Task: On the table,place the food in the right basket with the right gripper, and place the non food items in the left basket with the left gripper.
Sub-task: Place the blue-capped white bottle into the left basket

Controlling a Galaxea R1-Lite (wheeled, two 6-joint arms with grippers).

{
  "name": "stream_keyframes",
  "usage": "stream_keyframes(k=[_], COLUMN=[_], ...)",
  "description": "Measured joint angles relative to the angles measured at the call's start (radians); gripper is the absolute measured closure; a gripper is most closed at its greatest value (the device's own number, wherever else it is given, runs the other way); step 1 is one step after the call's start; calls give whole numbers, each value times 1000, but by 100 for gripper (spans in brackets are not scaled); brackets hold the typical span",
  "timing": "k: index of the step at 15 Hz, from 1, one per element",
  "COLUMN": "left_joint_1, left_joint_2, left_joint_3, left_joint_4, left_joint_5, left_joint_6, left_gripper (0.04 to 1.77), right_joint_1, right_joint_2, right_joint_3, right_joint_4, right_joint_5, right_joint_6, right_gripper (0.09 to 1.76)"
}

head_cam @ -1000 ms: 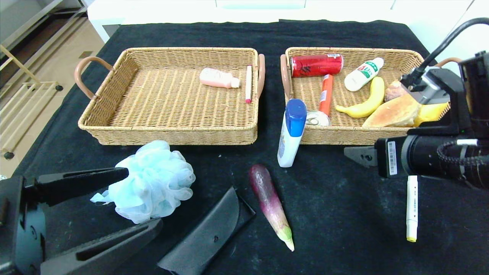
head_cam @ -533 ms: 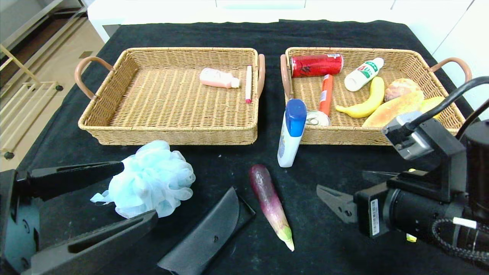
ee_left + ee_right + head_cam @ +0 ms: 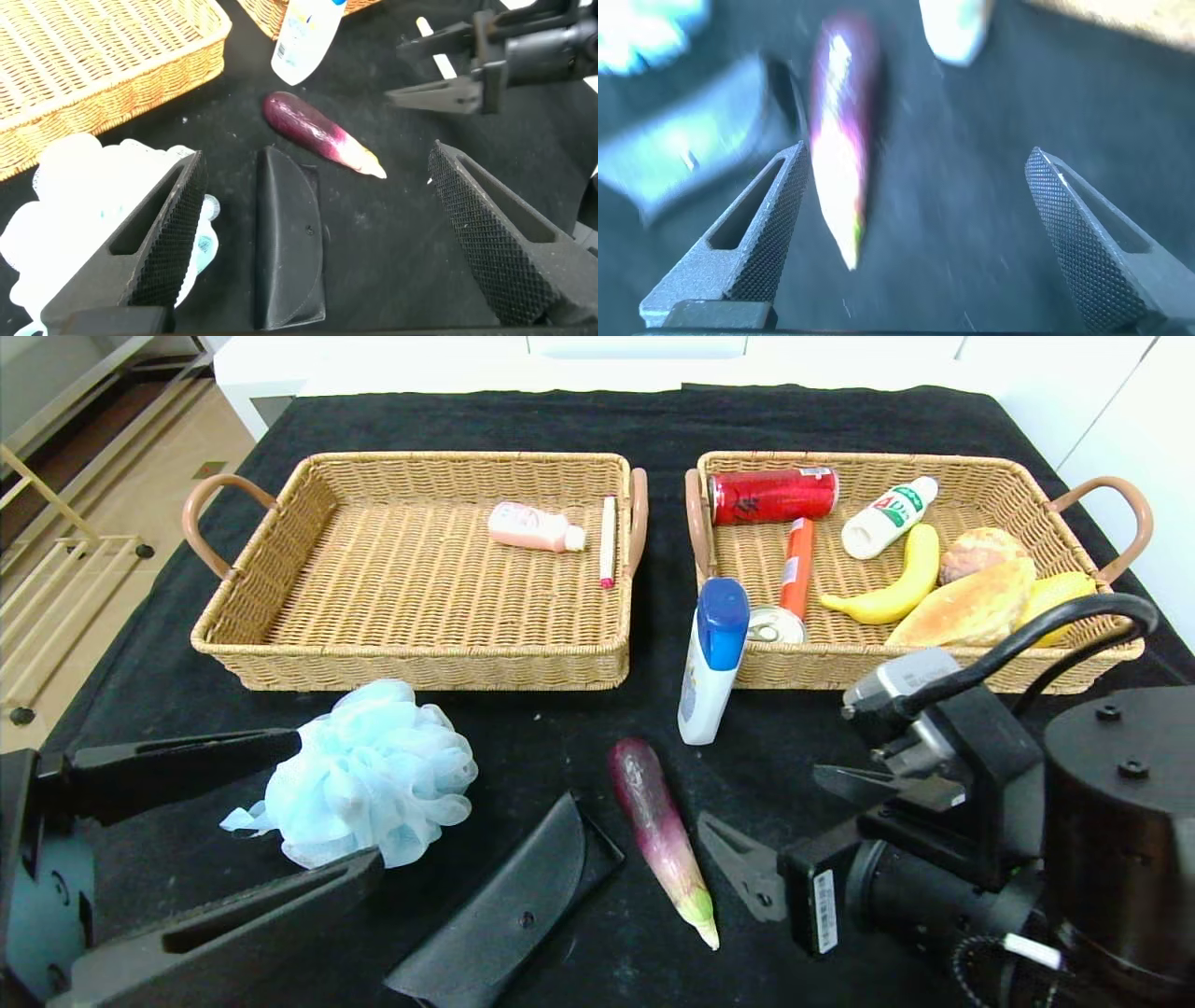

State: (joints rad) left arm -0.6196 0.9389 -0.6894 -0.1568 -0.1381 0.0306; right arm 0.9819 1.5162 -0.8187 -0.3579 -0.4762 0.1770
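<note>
Both tools gape empty; the right tool [image 3: 780,831] hangs just beside the eggplant [image 3: 661,835].

1. Black cloth surface [image 3: 840,420].
2. Two wicker baskets side by side: left basket [image 3: 280,663], right basket [image 3: 934,462].
3. Nearer: bath pouf [image 3: 369,775], glasses case [image 3: 509,905], eggplant [image 3: 658,831], white bottle [image 3: 709,663] leaning against right basket.

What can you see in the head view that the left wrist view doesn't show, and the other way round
Only the head view shows the left basket's pink bottle and the right basket's food. Only the left wrist view shows the left gripper's textured inner pads with its jaws open. Both show the eggplant, pouf, glasses case and right gripper.
</note>
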Motion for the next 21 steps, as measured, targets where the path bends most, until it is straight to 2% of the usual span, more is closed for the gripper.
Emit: stream_keyframes(k=[3, 7, 15, 21], left_joint_1=[0, 0, -1, -3], left_joint_2=[0, -1, -1, -5], left_joint_3=[-1, 0, 3, 1], left_joint_4=[0, -1, 0, 0], left_joint_5=[0, 0, -2, -2], left_joint_6=[1, 1, 1, 3], left_gripper=[9, 9, 9, 9], right_joint_1=[15, 10, -79, -109], right_joint_2=[90, 154, 252, 322], right_joint_3=[-44, -124, -261, -343], right_joint_4=[-123, -142, -191, -218], right_joint_5=[-83, -144, -181, -200], right_joint_6=[-23, -22, -20, -22], right_gripper=[15, 15, 15, 15])
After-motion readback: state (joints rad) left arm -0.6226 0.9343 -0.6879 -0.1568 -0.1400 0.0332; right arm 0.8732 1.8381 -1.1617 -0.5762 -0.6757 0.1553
